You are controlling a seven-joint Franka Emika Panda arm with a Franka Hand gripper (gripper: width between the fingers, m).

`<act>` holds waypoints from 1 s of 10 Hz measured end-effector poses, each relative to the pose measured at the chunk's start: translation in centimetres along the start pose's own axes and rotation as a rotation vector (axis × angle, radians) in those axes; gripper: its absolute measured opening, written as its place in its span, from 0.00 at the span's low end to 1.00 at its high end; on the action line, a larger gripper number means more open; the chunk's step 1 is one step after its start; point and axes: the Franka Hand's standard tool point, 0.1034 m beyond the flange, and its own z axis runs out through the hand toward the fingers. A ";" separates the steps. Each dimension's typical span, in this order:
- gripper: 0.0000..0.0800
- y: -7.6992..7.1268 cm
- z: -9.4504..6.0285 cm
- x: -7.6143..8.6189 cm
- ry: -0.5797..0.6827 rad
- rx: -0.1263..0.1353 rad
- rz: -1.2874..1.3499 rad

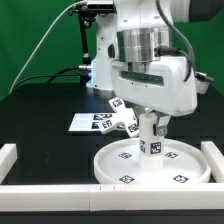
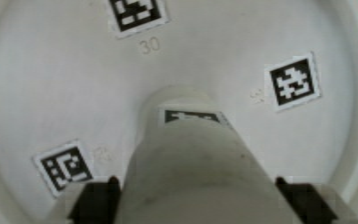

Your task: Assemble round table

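Starting at the exterior view's left: a white border rail [image 1: 8, 158] sits on the black table [image 1: 40, 110], and past it the marker board [image 1: 85, 122] lies flat further back. Next comes the cross-shaped base [image 1: 123, 115], tilted, between that board and me, just behind the disc's rim (can't tell if it actually touches anything). Then the middle: my pincer [image 1: 150, 125] points straight down and is clamped on the short leg [image 1: 153, 146], which stands upright at the center of the round disc [image 1: 120, 165]. The wrist view backs that up, with a dark finger pad [image 2: 98, 200] on each side of the leg [image 2: 194, 160] and the tagged disc [image 2: 51, 80] beyond it. Far right, another rail [image 1: 214, 152].
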 end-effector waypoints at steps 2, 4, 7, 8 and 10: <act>0.51 0.0 0.0 -0.1 -0.009 0.006 0.179; 0.51 0.0 0.0 -0.1 -0.011 0.007 0.190; 0.77 -0.3 -0.3 0.2 -0.012 0.005 -0.186; 0.80 -0.5 -0.3 0.1 -0.009 -0.002 -0.361; 0.81 -0.6 -0.3 -0.1 -0.008 -0.003 -0.599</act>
